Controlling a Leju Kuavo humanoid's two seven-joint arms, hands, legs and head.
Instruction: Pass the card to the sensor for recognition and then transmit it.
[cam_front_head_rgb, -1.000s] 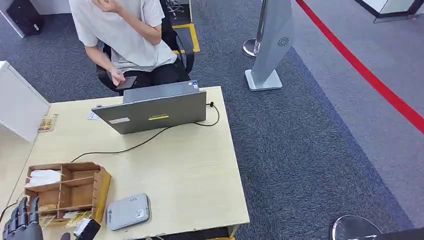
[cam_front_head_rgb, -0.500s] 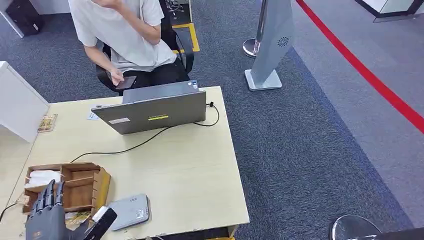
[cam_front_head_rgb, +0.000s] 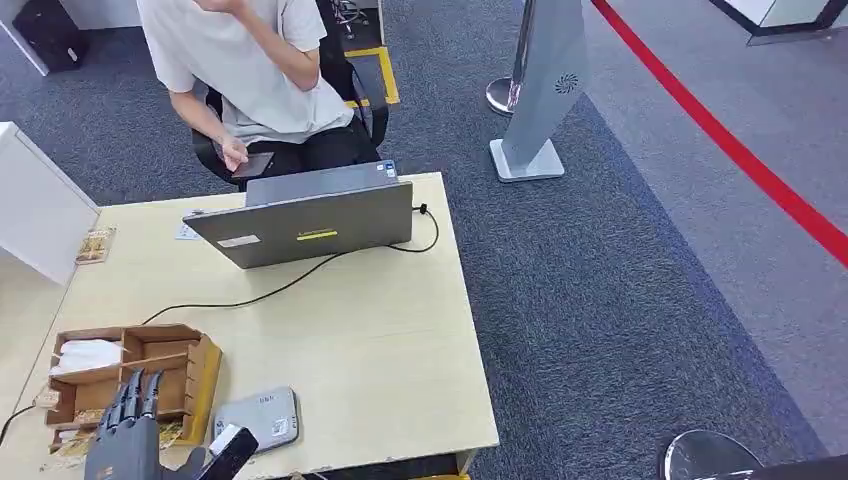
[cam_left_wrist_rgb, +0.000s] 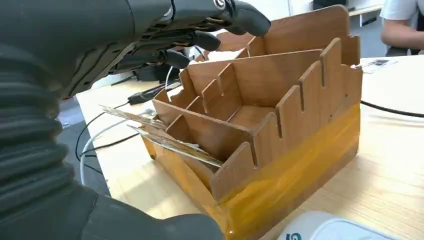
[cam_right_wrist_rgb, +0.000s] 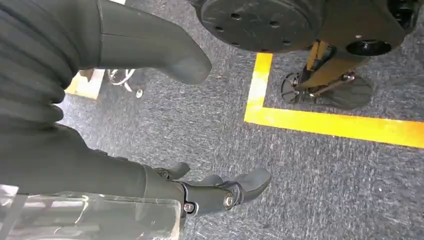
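Wood organizer (cam_front_head_rgb: 190, 352): brown slotted tray at the tabletop (cam_front_head_rgb: 380, 330) near corner; landmark for all entries.
Cards (cam_left_wrist_rgb: 172, 145): thin, flat, gold-patterned sheets leaning in the organizer's near-end slots, edges jutting past the rim. Judged light, stiff, slick; best pinched at a protruding edge.
Left robot hand (cam_front_head_rgb: 125, 440): just over the organizer's near end, fingers spread, holding nothing.
Sensor (cam_front_head_rgb: 258, 420): grey flat reader, just beside the organizer's right wall.
Right robot hand (cam_right_wrist_rgb: 215, 192): hanging over carpet, well apart from the organizer; fingers loosely apart, holding nothing.
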